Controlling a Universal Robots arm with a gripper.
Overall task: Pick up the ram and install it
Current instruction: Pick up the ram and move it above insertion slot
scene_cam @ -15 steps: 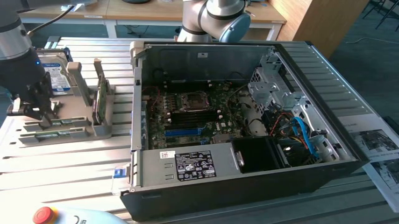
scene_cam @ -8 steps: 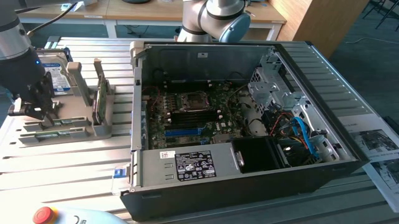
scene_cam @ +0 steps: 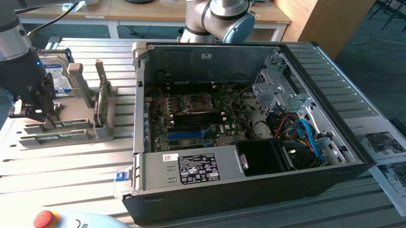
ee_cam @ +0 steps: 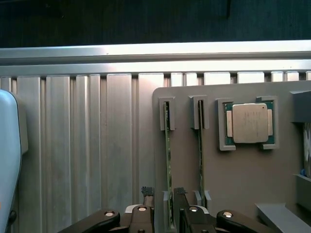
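Note:
The ram (ee_cam: 168, 160) is a thin green stick standing on edge in a slot of the grey holder (ee_cam: 233, 194). My gripper (ee_cam: 164, 192) hangs just above its near end, open, with one black fingertip (ee_cam: 147, 191) on either side of the stick and not touching it. A second, similar green stick (ee_cam: 200, 145) stands in the neighbouring slot. In the exterior view my gripper (scene_cam: 35, 113) hovers over the holder (scene_cam: 95, 133) at the exterior view's left, beside the open computer case (scene_cam: 254, 52).
A CPU (ee_cam: 249, 123) sits in its own pocket of the holder. A hard drive (scene_cam: 60, 80) stands behind it. The motherboard (scene_cam: 197, 118) lies exposed in the case. A red stop button (scene_cam: 44, 218) is at the front, printed sheets (scene_cam: 387, 142) at the exterior view's right.

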